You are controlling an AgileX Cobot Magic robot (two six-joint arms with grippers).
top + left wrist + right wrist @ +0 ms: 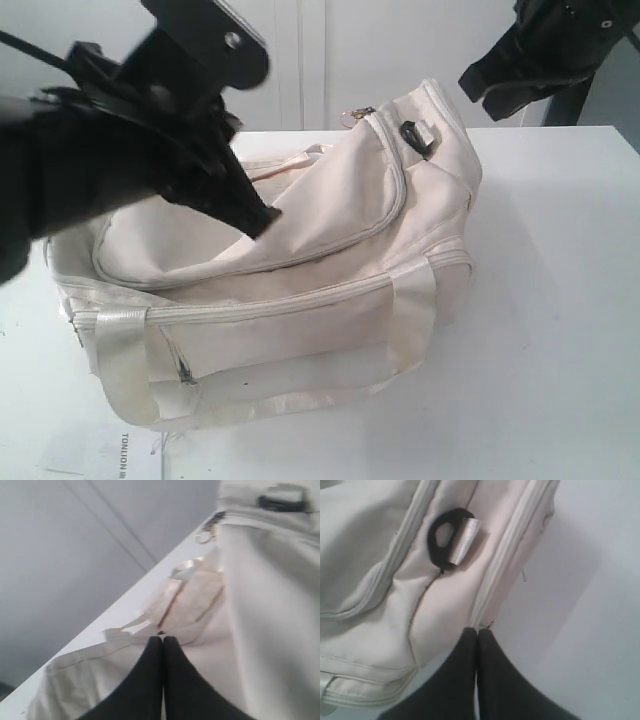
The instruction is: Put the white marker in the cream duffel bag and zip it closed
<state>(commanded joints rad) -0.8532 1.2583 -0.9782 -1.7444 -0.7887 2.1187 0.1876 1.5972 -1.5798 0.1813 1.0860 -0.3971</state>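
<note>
The cream duffel bag (300, 260) lies on the white table (560, 300) with its curved top flap (330, 200) bulging up. My left gripper (262, 222) is shut, its tips in the air, clear of the flap. A tiny dark speck sits at the tips of that gripper (162, 637); I cannot tell what it is. Gold zipper pull rings (358, 113) hang at the flap's far end. My right gripper (480, 95) is shut and empty, hovering above the bag's right end (450, 605). The white marker is out of view.
A black strap ring (415, 135) sits on the bag's right end, close under the right gripper (478, 630). A printed paper label (120, 455) lies at the table's front left. A pale wall (400, 50) stands behind the table.
</note>
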